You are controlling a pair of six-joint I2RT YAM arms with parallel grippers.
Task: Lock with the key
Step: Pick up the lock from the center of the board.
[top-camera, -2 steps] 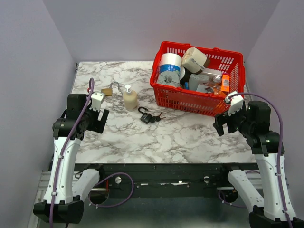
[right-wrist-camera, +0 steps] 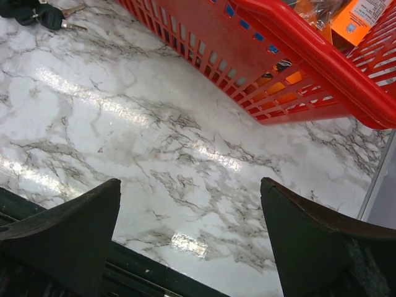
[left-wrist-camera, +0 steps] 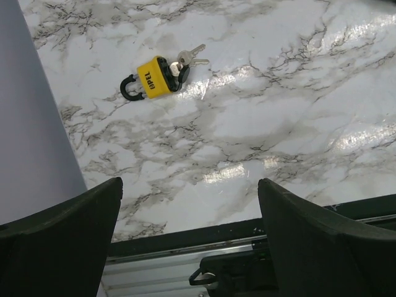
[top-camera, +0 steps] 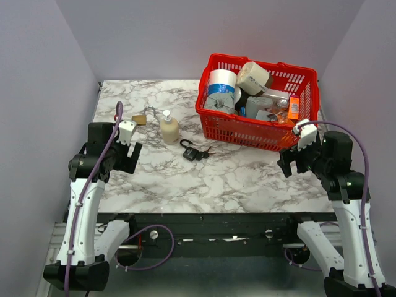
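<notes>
Marble table [top-camera: 247, 179], nothing begun yet.
My left gripper [left-wrist-camera: 189, 235] and right gripper [right-wrist-camera: 189, 241] gape wide, both empty; the black padlock [top-camera: 190, 153] and keys [top-camera: 205, 151] lie untouched mid-table, so I judge all the locking lies ahead.

Glossy marble table [top-camera: 247, 176]; plain lavender walls [top-camera: 161, 37] enclosing it.

My white, grey-veined marble-look table [top-camera: 247, 179] carries a red plastic basket [top-camera: 257, 133] far right, a cream pump bottle [top-camera: 169, 129], a black padlock with keys [top-camera: 190, 152] just beside it, and a yellow keyed padlock [left-wrist-camera: 151, 85] far left.
</notes>
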